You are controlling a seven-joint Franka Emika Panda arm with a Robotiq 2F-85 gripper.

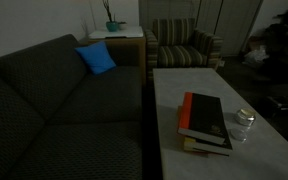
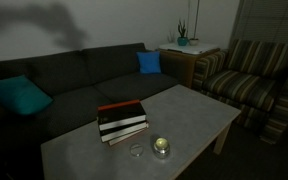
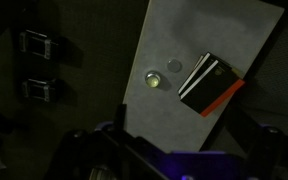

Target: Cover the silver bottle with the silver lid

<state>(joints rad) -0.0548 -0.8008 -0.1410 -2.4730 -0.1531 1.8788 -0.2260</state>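
exterior view: raised, off the table's [image 1: 184, 90] short end, facing along it, sofa [image 1: 54, 95] at 9 o'clock, armchair [image 1: 184, 45] at 12 | exterior view: near a table [image 2: 199, 112] corner, facing the sofa [image 2: 74, 70] at 11 o'clock, armchair [image 2: 249, 75] at 3 | wrist view: high overhead, facing down, table [image 3: 209, 35] at 1 o'clock | all three share: tabletop, book stack [image 1: 206, 122], silver bottle [image 1: 243, 125]

Red-and-black book stack [image 3: 209, 85] on pale surface [image 3: 184, 30], well ahead of the pincer [image 3: 169, 145]; dark sofa [image 1: 54, 100] beside the surface, blue cushion [image 1: 96, 58] on it; striped armchair [image 2: 249, 75], potted plant [image 2: 182, 38]
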